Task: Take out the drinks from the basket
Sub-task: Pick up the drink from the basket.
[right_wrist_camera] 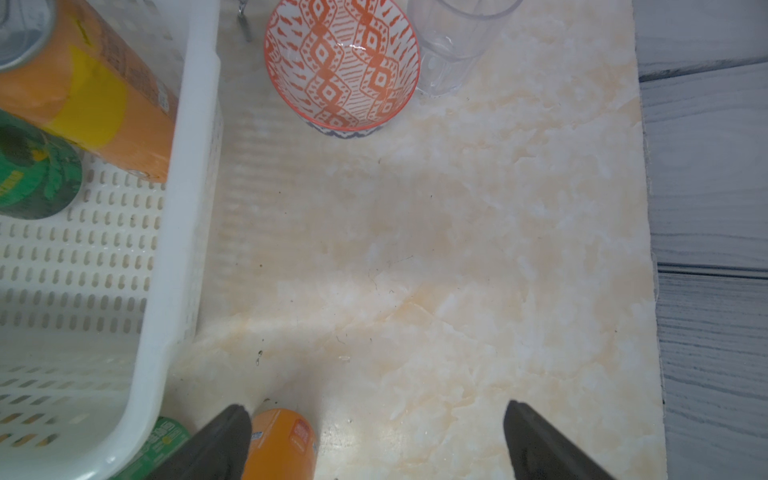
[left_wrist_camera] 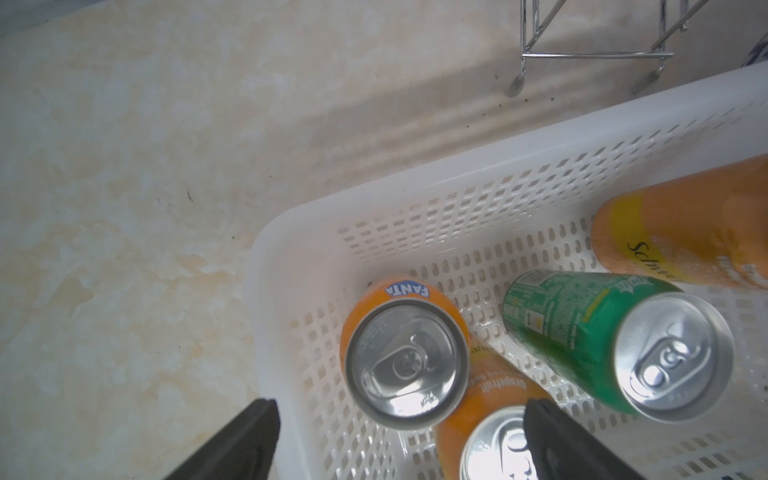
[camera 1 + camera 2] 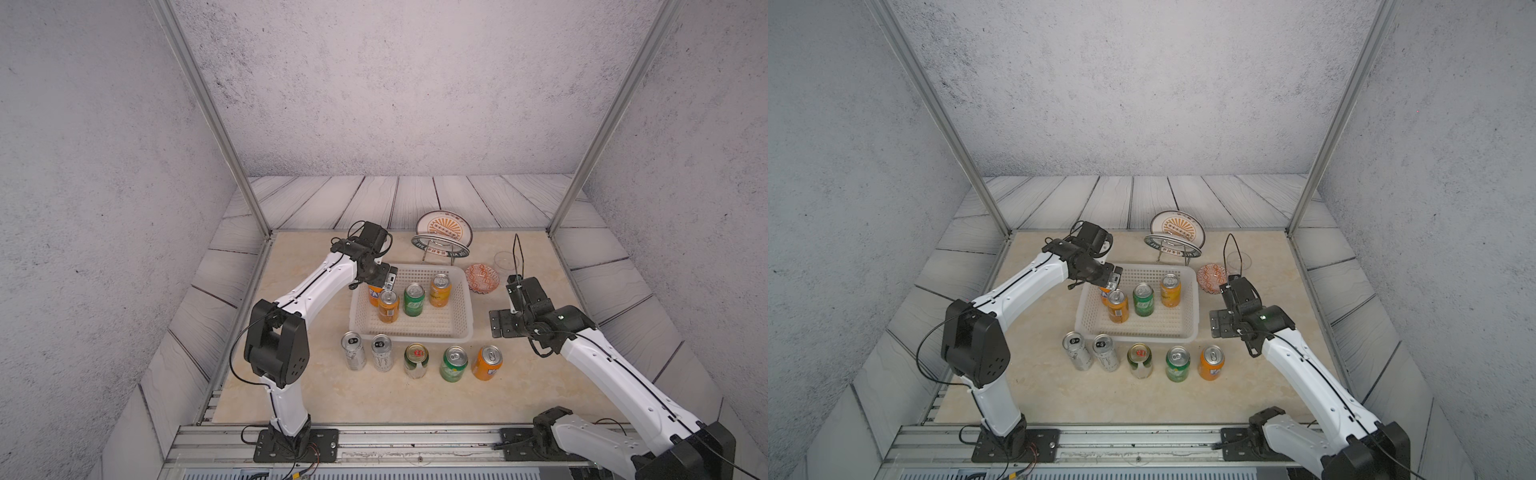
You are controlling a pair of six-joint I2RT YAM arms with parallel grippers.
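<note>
Marble desk [image 3: 374, 395] is carrying basket [image 3: 440, 329], 4 cans [image 3: 414, 300] inside. Left jaws are hovering spread over orange can [image 2: 405, 361]; likely slick and dentable, so I'm suggesting a mid-wall grip. Right jaws are idling, spread.

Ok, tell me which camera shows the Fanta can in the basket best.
The left wrist view: the Fanta can stands upright in the basket corner, top and label clear. In both top views only a sliver of it shows under the open left gripper. The right wrist view misses it.
</note>
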